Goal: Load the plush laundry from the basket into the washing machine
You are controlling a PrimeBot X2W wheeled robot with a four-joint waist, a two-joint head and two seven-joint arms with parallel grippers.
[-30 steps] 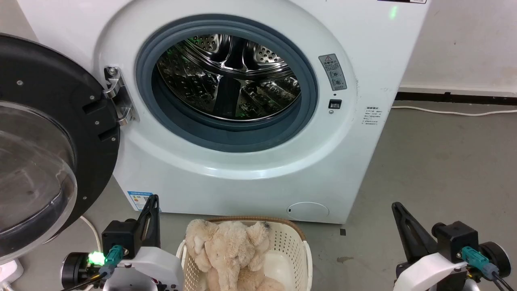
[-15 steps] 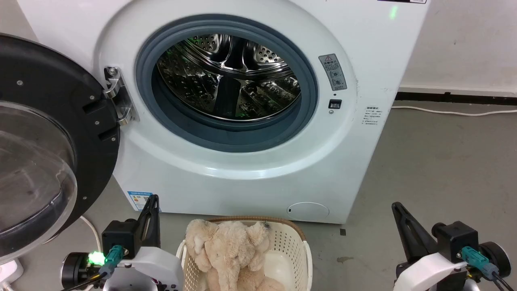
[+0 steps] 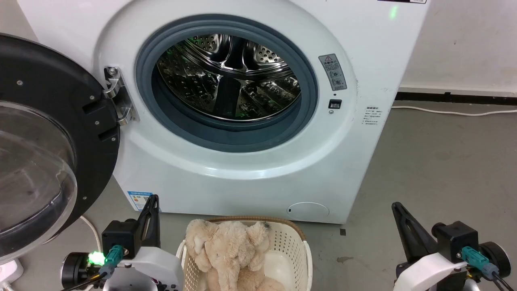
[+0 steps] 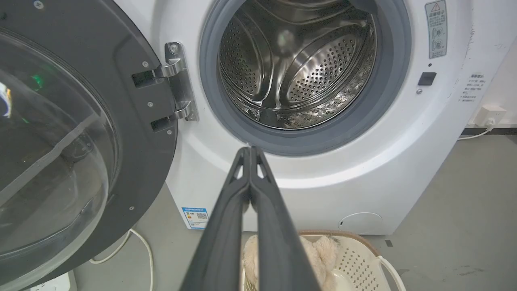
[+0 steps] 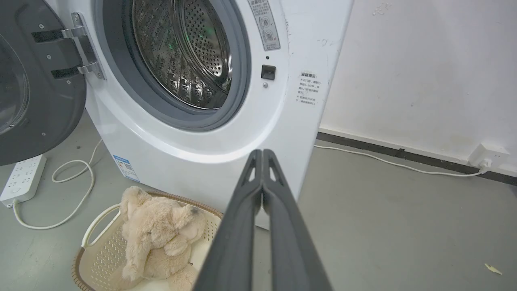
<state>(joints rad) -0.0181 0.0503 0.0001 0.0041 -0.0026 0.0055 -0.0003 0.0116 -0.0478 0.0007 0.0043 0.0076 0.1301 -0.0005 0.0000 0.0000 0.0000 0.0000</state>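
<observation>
The plush laundry point(image 3: 230, 254), a shaggy beige stuffed animal, lies in the cream perforated basket point(image 3: 293, 246) on the floor right before the washing machine point(image 3: 250, 178). In the right wrist view the plush laundry point(image 5: 157, 238) slumps against the basket point(image 5: 101, 258) rim. The washer's black-rimmed glass door point(image 3: 44, 153) hangs wide open at the left, baring the steel drum point(image 3: 226, 76). My left gripper point(image 3: 152, 199) stands shut left of the basket, empty. My right gripper point(image 3: 395, 205) stands shut to the right over bare floor. Both wrist views show the fingers pressed together: the left gripper point(image 4: 249, 150), the right gripper point(image 5: 261, 152).
A white power strip point(image 5: 22, 178) with a looping cable point(image 5: 76, 194) lies on the floor under the open door. Another white cable point(image 3: 452, 111) runs along the wall's black skirting to a socket point(image 5: 486, 155). Grey floor spreads to the right of the machine.
</observation>
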